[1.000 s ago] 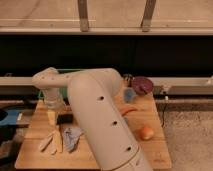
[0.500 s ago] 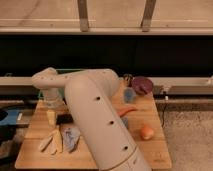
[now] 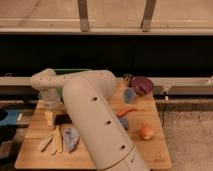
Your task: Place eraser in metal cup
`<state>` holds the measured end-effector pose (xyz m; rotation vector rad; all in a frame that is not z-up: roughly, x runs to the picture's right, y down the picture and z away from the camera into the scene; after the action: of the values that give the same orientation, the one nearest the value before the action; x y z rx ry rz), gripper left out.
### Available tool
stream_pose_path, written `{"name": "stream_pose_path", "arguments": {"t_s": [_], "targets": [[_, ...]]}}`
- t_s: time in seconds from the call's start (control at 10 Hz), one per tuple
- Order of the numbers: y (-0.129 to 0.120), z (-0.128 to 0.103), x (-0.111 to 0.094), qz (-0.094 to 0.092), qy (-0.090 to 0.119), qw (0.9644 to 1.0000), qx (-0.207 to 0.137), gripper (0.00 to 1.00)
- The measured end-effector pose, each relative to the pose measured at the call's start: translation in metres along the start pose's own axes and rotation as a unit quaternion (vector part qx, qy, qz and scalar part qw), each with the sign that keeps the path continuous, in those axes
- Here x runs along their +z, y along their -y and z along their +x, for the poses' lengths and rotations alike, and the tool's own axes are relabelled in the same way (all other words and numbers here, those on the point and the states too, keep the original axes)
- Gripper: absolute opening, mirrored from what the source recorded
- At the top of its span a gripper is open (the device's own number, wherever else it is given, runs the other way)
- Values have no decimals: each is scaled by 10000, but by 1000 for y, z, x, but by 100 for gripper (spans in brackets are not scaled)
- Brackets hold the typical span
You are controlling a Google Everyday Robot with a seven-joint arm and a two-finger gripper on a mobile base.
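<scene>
The eraser (image 3: 63, 119) is a small flat black block on the wooden table (image 3: 150, 150), at its left side. My gripper (image 3: 51, 107) hangs from the white wrist at the left, just above and to the left of the eraser. Whether it touches the eraser I cannot tell. The metal cup (image 3: 127, 78) is a small dark cylinder at the table's far edge, right of my arm and next to a purple bowl (image 3: 143, 85). My big white arm (image 3: 95, 125) crosses the middle and hides part of the table.
A blue-grey sponge (image 3: 70, 138) and pale strips (image 3: 52, 141) lie at the front left. A light-blue cup (image 3: 129, 95), an orange pepper (image 3: 126, 111), a small blue object (image 3: 123, 122) and an orange fruit (image 3: 146, 132) are on the right. A dark wall runs behind.
My arm has shifted slightly to the left and the wrist sits a little lower over the table's left side. The objects have not moved.
</scene>
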<state>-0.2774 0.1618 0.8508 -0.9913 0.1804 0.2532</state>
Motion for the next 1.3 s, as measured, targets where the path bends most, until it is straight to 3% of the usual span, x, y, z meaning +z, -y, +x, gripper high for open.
{"name": "stream_pose_path", "arguments": {"t_s": [0.4,0.9,1.3], "targets": [[-12,-8,-6,-116,411,9986,-313,80],[-17,-11,-3,-129,412,9983,-399,80],[-9,-4,4,-253,420,9984,-282,80]]}}
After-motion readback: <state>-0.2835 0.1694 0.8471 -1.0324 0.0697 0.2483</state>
